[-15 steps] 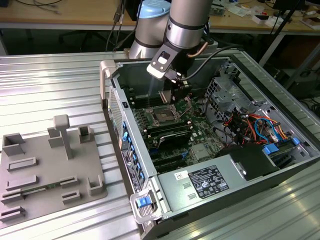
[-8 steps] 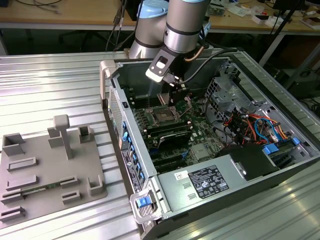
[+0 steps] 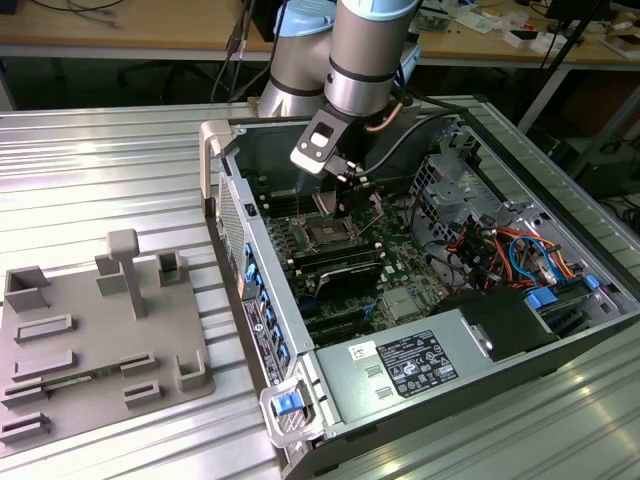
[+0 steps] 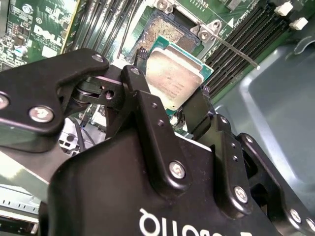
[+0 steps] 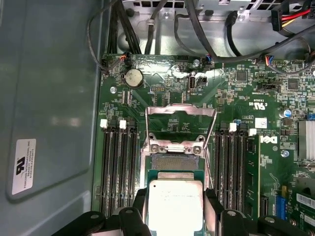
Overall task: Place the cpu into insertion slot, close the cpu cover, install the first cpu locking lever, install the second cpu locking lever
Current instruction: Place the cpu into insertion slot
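Note:
My gripper (image 5: pixel 175 209) is shut on the cpu (image 5: pixel 175 204), a flat square chip with a silver-grey top, its black fingers (image 4: pixel 140 81) pressing two opposite edges. The cpu (image 4: pixel 173 76) hangs just above the green board, beside and partly over the insertion slot (image 5: pixel 174 162), whose dark centre lies bare. The cpu cover (image 5: pixel 181 120), a thin silver frame, stands swung open past the slot's hinge side. A thin locking lever (image 4: pixel 235 49) sticks out, released, next to the insertion slot (image 4: pixel 170 27). In the exterior view the gripper (image 3: pixel 352 188) reaches down into the open computer case over the insertion slot (image 3: pixel 328 235).
Long black memory slots (image 5: pixel 120 167) flank the socket on both sides. Cable bundles (image 5: pixel 197 34) run along the board's far edge. A grey power-supply box (image 3: pixel 410 365) sits at the case's near end, a drive cage with coloured cables (image 3: pixel 510 250) on the exterior view's right. A grey fixture plate (image 3: pixel 95 340) lies outside.

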`<state>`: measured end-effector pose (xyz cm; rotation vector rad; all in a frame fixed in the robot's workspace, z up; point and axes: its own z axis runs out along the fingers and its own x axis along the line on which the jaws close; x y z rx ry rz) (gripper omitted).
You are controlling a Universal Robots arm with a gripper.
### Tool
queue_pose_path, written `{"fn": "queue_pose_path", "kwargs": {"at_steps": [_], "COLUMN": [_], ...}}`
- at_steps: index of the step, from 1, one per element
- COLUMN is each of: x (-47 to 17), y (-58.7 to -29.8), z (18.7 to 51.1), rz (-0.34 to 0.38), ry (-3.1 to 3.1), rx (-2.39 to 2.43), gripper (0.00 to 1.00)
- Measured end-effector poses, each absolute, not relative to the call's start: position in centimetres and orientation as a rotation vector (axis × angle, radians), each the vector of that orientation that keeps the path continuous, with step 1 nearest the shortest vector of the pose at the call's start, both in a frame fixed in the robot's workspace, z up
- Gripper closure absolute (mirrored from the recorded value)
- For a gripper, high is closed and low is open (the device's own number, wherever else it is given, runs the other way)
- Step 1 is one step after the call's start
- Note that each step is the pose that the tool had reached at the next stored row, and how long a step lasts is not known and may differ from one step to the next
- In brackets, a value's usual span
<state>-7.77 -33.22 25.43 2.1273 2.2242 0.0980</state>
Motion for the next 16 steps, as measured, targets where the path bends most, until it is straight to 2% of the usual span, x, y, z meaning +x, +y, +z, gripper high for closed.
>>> {"fn": "queue_pose_path", "kwargs": {"at_steps": [16], "x": [-7.76], "y": [-33.22], "z": [25.40], "rz": [0.103], "ry": [2.236], "rx": [2.119], "gripper": [0.45]}}
